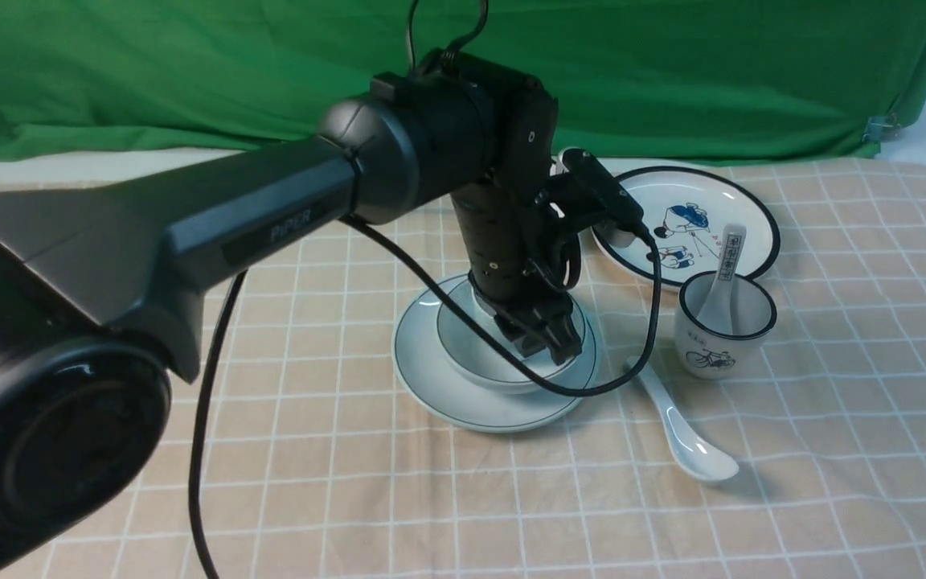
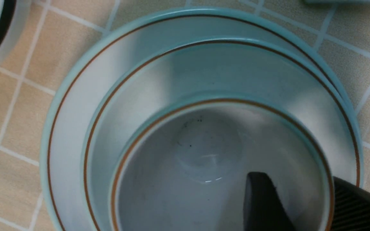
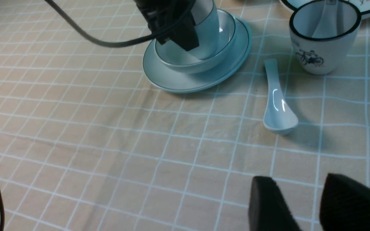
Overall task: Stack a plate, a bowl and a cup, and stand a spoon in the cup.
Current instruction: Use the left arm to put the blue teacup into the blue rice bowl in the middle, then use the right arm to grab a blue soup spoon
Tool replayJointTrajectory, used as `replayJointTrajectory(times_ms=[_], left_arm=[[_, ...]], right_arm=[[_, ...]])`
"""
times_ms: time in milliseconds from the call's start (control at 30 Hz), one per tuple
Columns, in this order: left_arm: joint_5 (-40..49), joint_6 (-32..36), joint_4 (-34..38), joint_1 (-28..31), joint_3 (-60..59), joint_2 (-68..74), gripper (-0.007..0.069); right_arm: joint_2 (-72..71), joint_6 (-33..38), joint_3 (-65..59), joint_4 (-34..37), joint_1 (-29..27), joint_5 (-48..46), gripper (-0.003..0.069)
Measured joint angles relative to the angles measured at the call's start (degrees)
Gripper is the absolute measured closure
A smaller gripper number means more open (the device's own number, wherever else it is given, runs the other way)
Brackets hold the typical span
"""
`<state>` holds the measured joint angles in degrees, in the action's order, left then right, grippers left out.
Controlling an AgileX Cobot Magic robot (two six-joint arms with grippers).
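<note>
The plain plate (image 1: 423, 366) lies on the counter (image 1: 270, 482), and the bowl (image 1: 451, 334) sits on it. The cup (image 2: 204, 154) stands inside the bowl. At the cup, the left pincer (image 2: 297, 195) is open, one finger inside the cup and one outside. Right of the plate lies the spoon (image 1: 684, 434); farther right stands the bicycle cup (image 1: 720, 342). The right pincer (image 3: 297, 199) is open and holds nothing.

And there's the cartoon plate (image 1: 732, 211), black-rimmed, with the bicycle cup (image 1: 700, 354) upright just beside it, a printed spoon (image 1: 727, 277) leaning inside!
</note>
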<state>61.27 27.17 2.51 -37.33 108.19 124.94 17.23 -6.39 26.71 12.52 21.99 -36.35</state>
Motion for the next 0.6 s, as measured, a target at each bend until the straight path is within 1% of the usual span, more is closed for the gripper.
replayJointTrajectory(times_ms=[33, 67, 100, 200, 233, 333, 367, 400, 433, 500, 567, 600], left_arm=[[0.2, -0.7, 0.0, 0.0, 0.0, 0.0, 0.0282], [0.2, -0.9, 0.0, 0.0, 0.0, 0.0, 0.0272], [0.6, -1.6, 0.0, 0.0, 0.0, -0.1, 0.021], [2.8, -2.8, 0.1, 0.0, 0.0, -1.6, 0.0066], [4.0, -4.1, 0.4, 0.0, 0.0, -3.0, 0.0034], [6.5, -7.2, 1.2, 0.0, 0.0, -7.2, 0.0021], [7.3, -8.8, 1.3, -0.1, -0.1, -9.5, 0.0034], [7.4, -10.6, 1.4, -0.2, -0.7, -12.2, 0.0074], [7.5, -11.6, 1.4, -0.4, -1.6, -15.3, 0.0125], [7.5, -12.4, 1.5, -0.6, -3.9, -20.7, 0.0239], [7.5, -12.7, 1.7, -1.0, -7.3, -27.2, 0.0382], [6.4, -13.0, 1.9, -1.0, -13.5, -34.2, 0.0533]], right_arm=[[0.5, 0.2, 0.4, 0.0, 0.0, -0.6, 0.0333], [0.8, 0.1, 0.6, 0.0, 0.0, -0.8, 0.0328], [1.8, 0.4, 1.2, 0.0, 0.0, -1.9, 0.0318], [8.1, 2.6, 4.7, -0.5, 0.0, -6.5, 0.0316], [11.3, 4.3, 5.9, -0.6, 0.0, -8.4, 0.033], [17.3, 7.2, 8.8, -0.6, 0.0, -10.7, 0.0379], [21.3, 8.5, 11.1, -0.7, 0.0, -11.5, 0.0419], [25.4, 9.8, 13.3, -0.7, 0.0, -12.1, 0.0463], [28.8, 10.8, 15.2, -0.7, 0.0, -12.4, 0.0496], [34.3, 12.1, 18.5, -0.7, 0.0, -12.5, 0.0537], [39.7, 12.9, 21.9, -0.7, 0.0, -12.7, 0.0557], [45.7, 13.4, 25.7, -0.7, 0.3, -13.0, 0.0559]])
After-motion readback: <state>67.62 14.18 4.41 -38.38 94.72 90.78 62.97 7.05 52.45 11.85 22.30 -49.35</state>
